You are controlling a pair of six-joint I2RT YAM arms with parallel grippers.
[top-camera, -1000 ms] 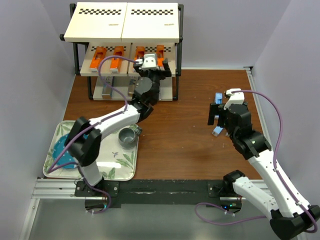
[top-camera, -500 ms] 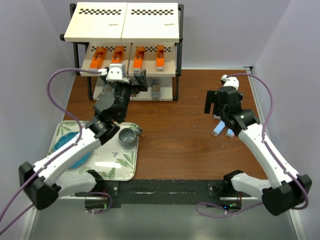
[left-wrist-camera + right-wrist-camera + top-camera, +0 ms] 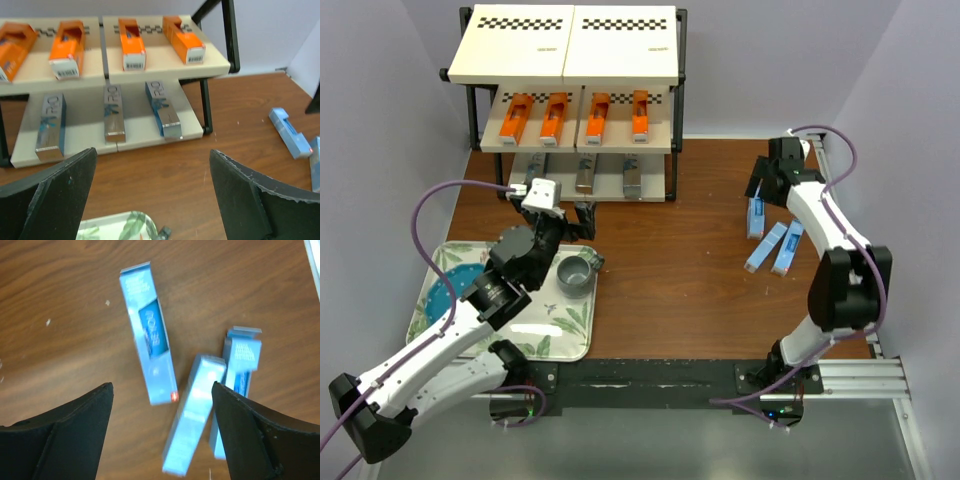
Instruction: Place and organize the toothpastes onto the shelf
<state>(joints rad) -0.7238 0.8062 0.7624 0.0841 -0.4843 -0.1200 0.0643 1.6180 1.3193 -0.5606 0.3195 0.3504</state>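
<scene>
Toothpastes first: three light blue boxes (image 3: 150, 347) lie flat on the table (image 3: 60, 300) at the right side, one on its own and two resting against each other just beside it. Four orange boxes (image 3: 132, 42) are lined up on the middle board of the shelf (image 3: 570, 45), and three shiny silver-grey boxes (image 3: 114, 112) on the bottom board (seven shelved, by my count). I judge these cartons to be light and fairly stiff lengthwise, yet thin-walled, so a hard squeeze on a broad face could dent one. The glossy print may also be a little slippery. I would pinch across the narrow width near the middle, starting with the lone box, whose long sides are free. My right claw (image 3: 161, 390) hovers over that group with its jaws spread wide and nothing between them. My left claw (image 3: 152, 152) is likewise wide open and empty, facing the shelf from near the far edge of the leaf-patterned tray (image 3: 570, 340), which carries a grey cup (image 3: 576, 275) and a blue plate (image 3: 445, 295).
</scene>
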